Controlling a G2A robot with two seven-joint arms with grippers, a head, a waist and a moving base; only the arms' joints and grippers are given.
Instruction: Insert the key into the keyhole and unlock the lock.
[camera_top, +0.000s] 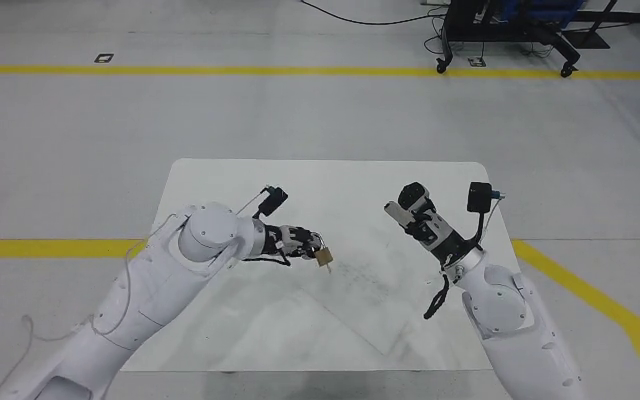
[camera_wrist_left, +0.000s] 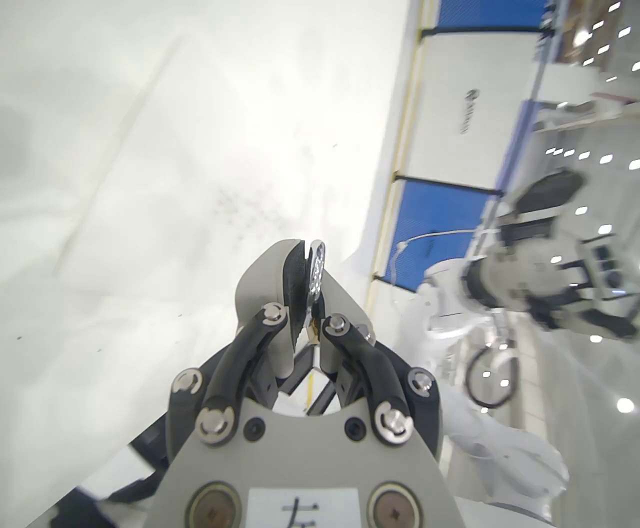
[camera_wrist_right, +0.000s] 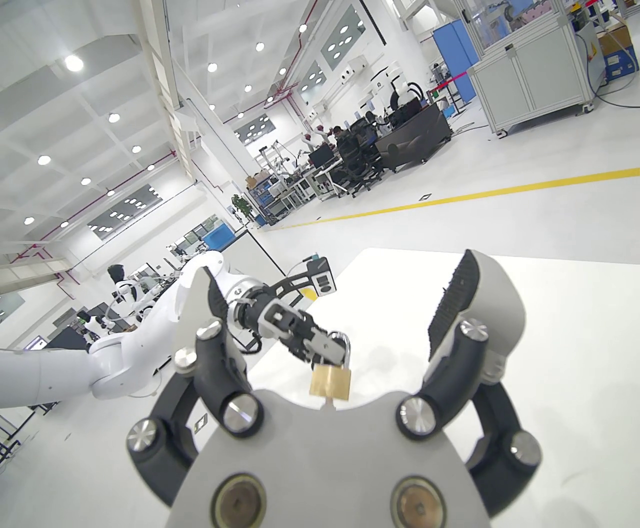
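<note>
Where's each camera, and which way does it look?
Top view: above the arms, looking down at the table; both arms show.
Left wrist view: on that wrist, looking along the left gripper shut on the padlock.
Right wrist view: on that wrist, looking past the open right gripper at the padlock.
All share the padlock.

Left hand (camera_top: 312, 247) gripping lock (camera_top: 324, 257) (brass), white table (camera_top: 330, 185)

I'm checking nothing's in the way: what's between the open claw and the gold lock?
Only bare white table lies between the right claw and the lock, seen in the top view.
</note>
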